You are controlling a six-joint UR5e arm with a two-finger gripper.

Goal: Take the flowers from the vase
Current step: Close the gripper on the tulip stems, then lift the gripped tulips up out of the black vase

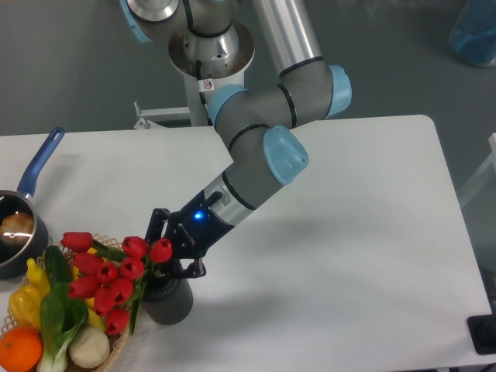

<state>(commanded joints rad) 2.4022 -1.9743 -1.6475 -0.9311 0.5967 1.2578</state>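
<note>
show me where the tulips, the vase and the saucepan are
tulips (pixel 108 279), fixed camera, on a red bud in the middle of the bunch
vase (pixel 174 304), fixed camera, on its dark ribbed side
saucepan (pixel 39 167), fixed camera, on the blue handle

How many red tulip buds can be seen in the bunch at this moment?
About 10 on the flowers: one far left above the basket, two top right by the gripper, the rest clustered downward left of the vase. Others may be hidden.

Bright, even overhead light; soft shadows, sharp focus throughout.
</note>
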